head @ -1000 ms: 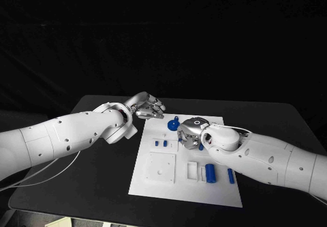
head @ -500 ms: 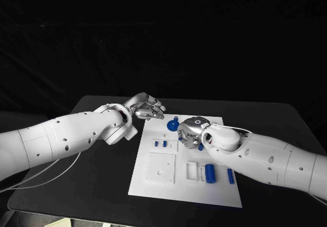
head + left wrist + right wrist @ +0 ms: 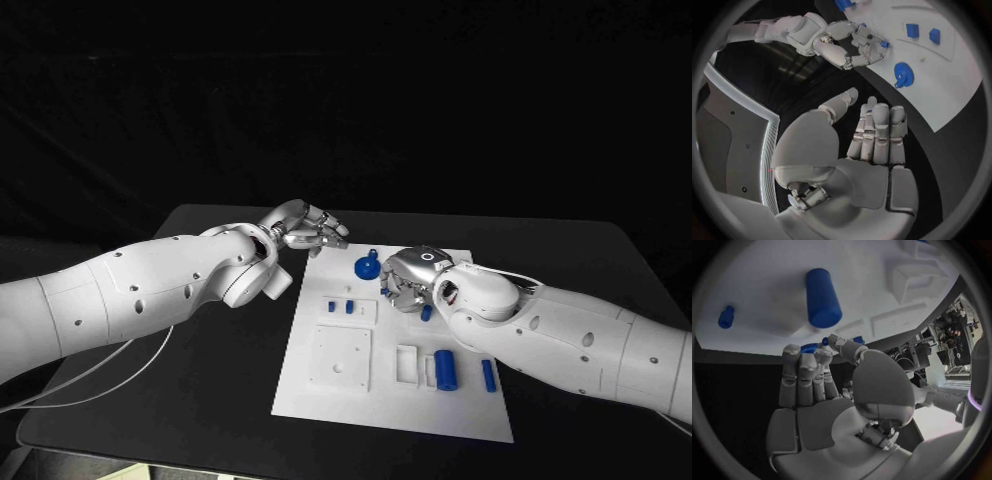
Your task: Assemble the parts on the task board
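Black cloth hangs behind a black table point(image 3: 216, 330), and on the table I see the white task board point(image 3: 339, 400) lying flat in the middle.

My left hand point(image 3: 300, 228) hovers just off the board's far left corner, above the bare table. From the left wrist view its fingers point(image 3: 879, 131) lie straight and close together, thumb a little apart, and hold nothing.

My right hand point(image 3: 411, 278) is over the far part of the board, curled downward. In the right wrist view its fingertips point(image 3: 808, 360) bunch around a small blue part point(image 3: 809, 347), with the thumb meeting them from the other side; the left wrist view shows the same blue piece peeking out beside those fingers. I cannot tell how firm the hold is.

Just beside the right hand, toward the far edge of the board, sits a round blue part with a small loop point(image 3: 368, 265). Two small blue blocks point(image 3: 340, 304) stand near the board's middle. Nearer to me, a blue cylinder point(image 3: 447, 369) lies next to a thin blue peg point(image 3: 489, 373), close to the white rectangular recesses point(image 3: 340, 360).
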Robot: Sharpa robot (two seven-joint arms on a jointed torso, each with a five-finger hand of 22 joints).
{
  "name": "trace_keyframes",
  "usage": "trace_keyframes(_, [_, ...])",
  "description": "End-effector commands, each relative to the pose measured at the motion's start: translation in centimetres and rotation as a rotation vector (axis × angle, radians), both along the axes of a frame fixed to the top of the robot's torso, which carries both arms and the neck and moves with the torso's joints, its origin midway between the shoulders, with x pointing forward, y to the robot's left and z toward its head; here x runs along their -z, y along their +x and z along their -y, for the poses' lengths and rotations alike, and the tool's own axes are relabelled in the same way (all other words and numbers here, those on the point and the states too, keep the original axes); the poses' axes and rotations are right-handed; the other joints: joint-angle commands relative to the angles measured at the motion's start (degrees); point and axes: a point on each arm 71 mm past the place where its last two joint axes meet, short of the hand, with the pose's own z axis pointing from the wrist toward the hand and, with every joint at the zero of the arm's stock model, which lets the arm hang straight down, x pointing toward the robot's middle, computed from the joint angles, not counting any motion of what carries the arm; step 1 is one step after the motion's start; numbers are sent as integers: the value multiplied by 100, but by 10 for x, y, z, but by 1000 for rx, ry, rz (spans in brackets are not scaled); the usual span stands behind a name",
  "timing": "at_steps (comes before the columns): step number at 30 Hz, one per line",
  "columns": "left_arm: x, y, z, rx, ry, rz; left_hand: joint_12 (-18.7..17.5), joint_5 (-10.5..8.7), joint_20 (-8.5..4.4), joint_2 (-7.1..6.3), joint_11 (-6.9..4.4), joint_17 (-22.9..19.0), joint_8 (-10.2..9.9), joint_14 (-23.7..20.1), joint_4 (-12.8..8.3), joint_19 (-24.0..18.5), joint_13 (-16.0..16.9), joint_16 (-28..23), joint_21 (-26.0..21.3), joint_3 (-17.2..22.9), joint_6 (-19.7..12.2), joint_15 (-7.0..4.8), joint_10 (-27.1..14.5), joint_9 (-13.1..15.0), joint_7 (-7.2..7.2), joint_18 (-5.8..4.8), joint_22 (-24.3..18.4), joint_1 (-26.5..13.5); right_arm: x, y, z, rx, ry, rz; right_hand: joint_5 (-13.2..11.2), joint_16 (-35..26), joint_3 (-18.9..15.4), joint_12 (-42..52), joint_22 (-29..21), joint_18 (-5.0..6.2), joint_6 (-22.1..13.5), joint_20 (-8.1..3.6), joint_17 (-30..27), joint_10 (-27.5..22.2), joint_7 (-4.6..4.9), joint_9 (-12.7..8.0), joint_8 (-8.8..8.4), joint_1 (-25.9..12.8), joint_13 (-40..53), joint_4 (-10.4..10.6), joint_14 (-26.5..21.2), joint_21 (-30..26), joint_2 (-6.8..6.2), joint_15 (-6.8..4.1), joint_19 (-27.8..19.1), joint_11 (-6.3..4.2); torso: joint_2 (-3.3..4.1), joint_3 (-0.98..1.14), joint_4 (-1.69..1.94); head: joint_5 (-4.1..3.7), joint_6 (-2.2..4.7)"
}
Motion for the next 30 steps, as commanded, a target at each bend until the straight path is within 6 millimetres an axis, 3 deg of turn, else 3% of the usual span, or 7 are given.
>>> trace_keyframes(1, [7, -1, -1, -26, -63, -140, 54, -127, -225, -29, -23, -13, 58, 25, 152, 15, 23, 28, 11, -54, 42, -49, 107, -11, -21, 168, -7, -195, -5, -1, 1, 9, 40, 16, -30, 23, 18, 31, 107, 134, 483, -17, 4, -525, -31, 10, 38, 13, -8, -19, 10, 19, 42, -52, 0, -136, -2, 6, -5, 1, 40])
trace_keyframes(3, [10, -1, -1, -31, -65, -189, 48, -319, -248, -74, -37, -19, 79, 35, 244, 22, 25, 21, 0, -72, 52, -63, 125, -24, -33, 174, -15, -285, -8, -2, 2, 9, 52, 24, -30, 22, 22, 33, 106, 134, 486, -17, 4, -523, -33, 12, 40, 13, -11, -22, 12, 20, 40, -54, 1, -138, 0, 7, -6, 1, 56])
trace_keyframes(7, [14, -3, -1, -44, -68, -259, 30, -391, -265, -150, -41, -31, 99, 49, 355, 32, 23, 6, -14, -82, 52, -67, 130, -43, -37, 172, -25, -382, -16, -4, 3, 8, 81, 41, -30, 22, 27, 36, 105, 134, 488, -18, 4, -521, -34, 15, 42, 13, -16, -25, 13, 22, 35, -56, 3, -140, 0, 6, -13, -3, 92])
trace_keyframes(16, [20, -6, 3, -31, -47, -344, 24, -399, -295, -154, -67, -63, 125, 178, 411, 110, 27, -24, -34, -65, 50, -95, 177, -65, -41, 192, -60, -384, -31, -8, 4, 4, 145, 77, -30, 20, 57, 46, 101, 134, 502, -23, 4, -509, -41, 26, 52, 18, -36, -27, 24, 29, 11, -65, 15, -148, 0, 12, -9, 10, 179])
trace_keyframes(23, [22, -8, 7, -18, -42, -373, -15, -418, -299, -206, -58, -94, 122, 219, 458, 143, 13, -78, -61, -91, 3, -87, 153, -93, -26, 191, -87, -431, -51, -14, 1, -9, 198, 102, -30, 20, 76, 52, 97, 134, 507, -26, 4, -501, -45, 32, 57, 18, -50, -20, 32, 33, -5, -69, 23, -151, -3, -2, -24, 8, 241])
trace_keyframes(30, [23, -10, 12, -19, -95, -411, -62, -447, -289, -321, -39, -112, 124, 230, 532, 150, -5, -121, -86, -145, -44, -70, 117, -112, -7, 189, -106, -516, -58, -18, -2, -20, 218, 114, -30, 19, 88, 56, 95, 134, 510, -29, 4, -497, -47, 36, 59, 20, -61, -15, 37, 36, -17, -72, 28, -154, 2, -1, 0, -3, 282])
